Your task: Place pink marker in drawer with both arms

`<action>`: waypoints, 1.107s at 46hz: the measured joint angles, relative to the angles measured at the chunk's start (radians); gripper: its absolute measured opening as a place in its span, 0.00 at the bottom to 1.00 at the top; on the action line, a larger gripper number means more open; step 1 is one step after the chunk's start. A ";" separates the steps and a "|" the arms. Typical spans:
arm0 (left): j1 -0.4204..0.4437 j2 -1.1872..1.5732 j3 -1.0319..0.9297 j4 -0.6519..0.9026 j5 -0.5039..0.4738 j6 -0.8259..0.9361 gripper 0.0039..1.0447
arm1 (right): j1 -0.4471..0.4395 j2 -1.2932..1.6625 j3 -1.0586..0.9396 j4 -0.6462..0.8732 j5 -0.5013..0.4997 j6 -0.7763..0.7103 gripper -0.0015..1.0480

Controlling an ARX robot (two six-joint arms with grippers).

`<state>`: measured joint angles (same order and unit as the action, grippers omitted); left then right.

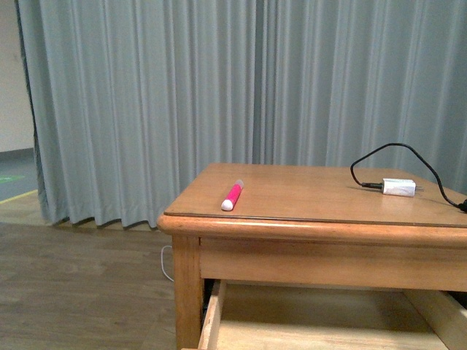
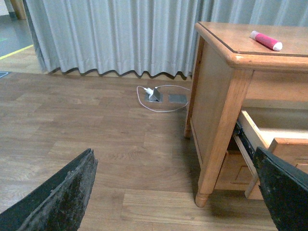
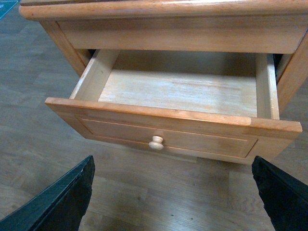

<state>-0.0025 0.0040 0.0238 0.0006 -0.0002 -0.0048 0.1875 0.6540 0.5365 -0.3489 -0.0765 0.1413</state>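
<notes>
Lying loose on the wooden table (image 1: 314,191), the pink marker (image 1: 233,194) waits near the left front corner, at about nine o'clock on the tabletop as the front camera sees it, its white end nearest the edge. Well apart from it, at three o'clock, sits a small white charger plug (image 1: 398,187), its black cable (image 1: 387,148) looping behind. Below the tabletop, at six o'clock, the drawer (image 3: 183,136) stands pulled out, its pale knob (image 3: 156,142) facing the robot and its light wood interior bare as far as the right wrist camera shows. The right gripper (image 3: 173,197) hovers in front of the drawer with its two fingers spread wide, holding nothing. The left gripper (image 2: 175,202) hangs low off the table's left side, over the floor (image 2: 96,125), likewise splayed and empty, with the marker in its camera's view up on the tabletop. Neither arm shows in the front view. Judged from this, the first half of the job appears done, as the drawer is open far enough to take a pen. The rest remains: the marker has not yet been grasped, carried past the table edge or released inside. The task does not say whether the drawer is to be pushed shut afterward.
</notes>
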 joint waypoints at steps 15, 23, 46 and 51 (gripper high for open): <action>0.000 0.000 0.000 0.000 0.000 0.000 0.94 | 0.000 0.006 0.000 0.010 0.008 0.000 0.92; -0.013 0.003 0.000 -0.008 -0.039 -0.016 0.94 | 0.000 0.006 0.000 0.010 0.008 0.000 0.92; -0.315 0.971 0.552 0.332 -0.209 0.060 0.94 | 0.000 0.006 0.000 0.010 0.011 0.000 0.92; -0.330 1.160 0.726 0.330 -0.177 0.088 0.94 | 0.000 0.006 0.000 0.010 0.011 0.000 0.92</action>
<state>-0.3328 1.1645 0.7502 0.3309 -0.1772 0.0830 0.1875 0.6605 0.5365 -0.3386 -0.0658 0.1410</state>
